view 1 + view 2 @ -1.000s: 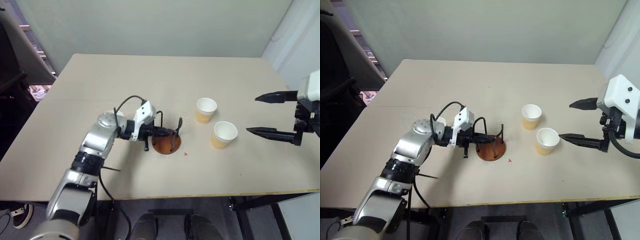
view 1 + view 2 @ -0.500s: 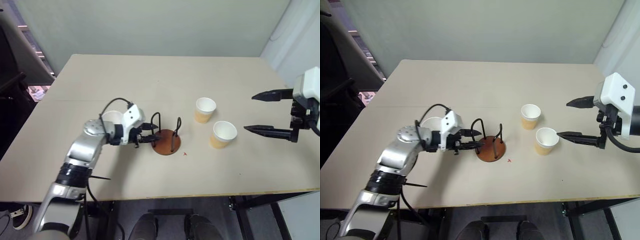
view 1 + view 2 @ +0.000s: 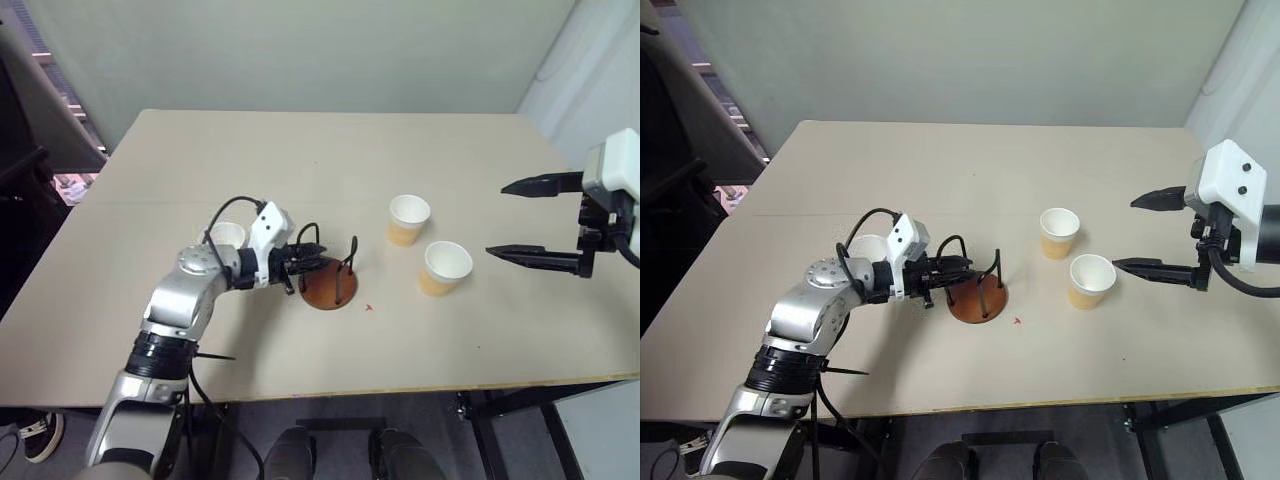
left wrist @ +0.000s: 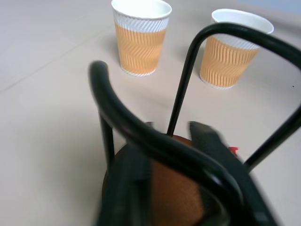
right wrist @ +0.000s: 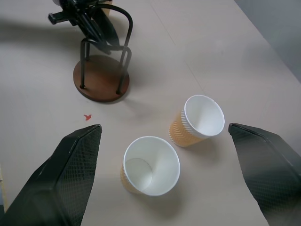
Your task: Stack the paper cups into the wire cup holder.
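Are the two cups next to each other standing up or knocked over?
Standing up. Both paper cups sit on their bases on the table, open mouths up.

A beige table [image 3: 300, 150] lies bare across its far half and along its near edge. Near the middle, a wire cup holder [image 3: 330, 285] is blocked on its left by the left gripper [image 3: 305, 263]. Two paper cups [image 3: 408, 219] [image 3: 445, 268] stand close together right of it, with open tabletop beyond them toward the right gripper [image 3: 520, 220].
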Controlling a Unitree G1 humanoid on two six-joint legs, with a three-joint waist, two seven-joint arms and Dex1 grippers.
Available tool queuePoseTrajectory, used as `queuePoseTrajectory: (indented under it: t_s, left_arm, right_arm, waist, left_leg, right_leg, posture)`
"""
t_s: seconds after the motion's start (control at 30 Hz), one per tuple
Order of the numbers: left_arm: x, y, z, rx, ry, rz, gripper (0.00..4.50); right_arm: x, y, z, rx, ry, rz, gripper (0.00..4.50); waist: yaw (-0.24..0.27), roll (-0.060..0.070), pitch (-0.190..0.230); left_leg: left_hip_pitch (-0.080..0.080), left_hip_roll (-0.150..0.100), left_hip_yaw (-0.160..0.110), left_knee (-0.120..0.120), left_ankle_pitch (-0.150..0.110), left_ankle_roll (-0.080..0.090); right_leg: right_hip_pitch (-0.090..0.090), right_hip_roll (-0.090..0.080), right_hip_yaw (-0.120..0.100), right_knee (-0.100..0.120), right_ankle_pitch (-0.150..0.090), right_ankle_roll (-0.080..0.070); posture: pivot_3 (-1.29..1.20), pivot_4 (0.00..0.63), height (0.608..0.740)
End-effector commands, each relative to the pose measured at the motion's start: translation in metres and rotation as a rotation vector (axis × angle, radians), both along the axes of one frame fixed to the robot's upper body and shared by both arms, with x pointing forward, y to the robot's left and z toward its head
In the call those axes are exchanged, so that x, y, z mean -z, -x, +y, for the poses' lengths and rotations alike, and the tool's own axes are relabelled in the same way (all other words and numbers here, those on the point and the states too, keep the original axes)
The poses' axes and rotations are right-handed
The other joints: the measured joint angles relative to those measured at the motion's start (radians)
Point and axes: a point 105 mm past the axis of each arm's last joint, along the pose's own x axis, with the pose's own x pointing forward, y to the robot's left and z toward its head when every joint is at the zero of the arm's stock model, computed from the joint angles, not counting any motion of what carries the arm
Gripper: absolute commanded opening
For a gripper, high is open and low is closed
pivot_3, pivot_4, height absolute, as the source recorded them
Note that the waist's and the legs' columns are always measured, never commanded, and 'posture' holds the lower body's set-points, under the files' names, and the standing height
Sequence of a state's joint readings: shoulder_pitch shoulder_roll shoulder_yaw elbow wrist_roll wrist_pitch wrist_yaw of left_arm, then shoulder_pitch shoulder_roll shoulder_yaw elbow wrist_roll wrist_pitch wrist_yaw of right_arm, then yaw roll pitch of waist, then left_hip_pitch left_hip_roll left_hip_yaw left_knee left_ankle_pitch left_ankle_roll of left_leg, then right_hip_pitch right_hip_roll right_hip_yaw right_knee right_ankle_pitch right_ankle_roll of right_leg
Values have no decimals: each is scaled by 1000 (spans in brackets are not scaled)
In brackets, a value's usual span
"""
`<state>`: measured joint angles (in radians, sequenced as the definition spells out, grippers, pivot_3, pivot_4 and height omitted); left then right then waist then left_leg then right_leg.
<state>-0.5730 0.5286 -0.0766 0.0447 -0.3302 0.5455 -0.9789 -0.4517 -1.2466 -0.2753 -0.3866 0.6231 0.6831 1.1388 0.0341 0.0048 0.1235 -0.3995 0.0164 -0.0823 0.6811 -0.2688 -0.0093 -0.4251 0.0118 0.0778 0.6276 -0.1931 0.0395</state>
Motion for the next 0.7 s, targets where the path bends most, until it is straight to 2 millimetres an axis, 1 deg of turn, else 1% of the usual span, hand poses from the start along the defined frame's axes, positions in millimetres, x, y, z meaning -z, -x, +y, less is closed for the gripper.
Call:
queuePoseTrajectory:
  t_s: [0.03, 0.1, 0.23, 0.3, 0.4, 0.47, 0.53, 0.63, 0.7]
  left_arm:
    - [-20, -1, 7, 13, 11, -53, 27]
    - [-25, 4, 6, 58, 25, -42, 27]
    - [-30, 21, -5, 193, 58, -4, 27]
    - [-34, 31, -17, 290, 82, 14, 27]
    - [-41, 45, -41, 448, 113, 30, 27]
    - [-41, 47, -54, 512, 104, 31, 27]
    - [-40, 46, -62, 546, 95, 36, 27]
    - [-35, 43, -65, 558, 68, 45, 27]
    - [-32, 40, -61, 545, 64, 53, 27]
  right_arm:
    - [-12, 4, -2, 15, 24, -54, 4500]
    - [-12, 4, -2, 19, 26, -54, 4500]
    - [-12, 5, -1, 19, 26, -54, 4500]
    - [-12, 5, -1, 23, 26, -55, 4500]
    - [-11, 5, -1, 26, 26, -58, 4500]
    - [-11, 5, 0, 29, 24, -62, 4500]
    - [-11, 6, 0, 30, 21, -63, 4500]
    - [-9, 8, -1, 40, 22, -62, 4500]
    - [-8, 10, -2, 50, 22, -61, 4500]
  waist:
    - [-1, 0, 0]
    - [-1, 0, 0]
    - [-1, 0, 0]
    - [-1, 0, 0]
    - [4, 0, 0]
    - [6, 0, 0]
    - [4, 0, 0]
    - [1, 0, 0]
    - [-2, 0, 0]
  left_leg:
    - [0, 0, 1, 0, 0, 0]
    - [0, 0, 2, 0, 0, 0]
    - [0, 0, 3, 0, 0, 0]
    - [0, 0, 4, 0, 0, 0]
    - [0, 0, 4, 1, -1, 1]
    - [0, 0, 4, 1, -2, 3]
    - [0, 0, 4, 1, -3, 5]
    - [0, 0, 5, 1, -3, 5]
    - [0, 1, 5, 1, -3, 5]
  right_leg:
    - [0, 0, 1, 0, 0, 0]
    - [0, 0, 1, 0, 0, 0]
    - [0, 0, 3, -1, 0, 1]
    - [-1, -1, 3, -1, 0, 1]
    - [-1, -1, 3, -1, 0, 1]
    - [0, -1, 3, -1, 0, 1]
    - [0, -1, 3, -1, 1, 2]
    - [0, -1, 4, -1, 1, 2]
    - [-1, -1, 4, -1, 1, 2]
  posture:
    - [0, 150, 740]
    - [0, 150, 740]
    - [0, 150, 740]
    - [0, 150, 740]
    - [0, 150, 740]
    - [0, 150, 740]
    - [0, 150, 740]
    - [0, 150, 740]
    - [0, 150, 740]
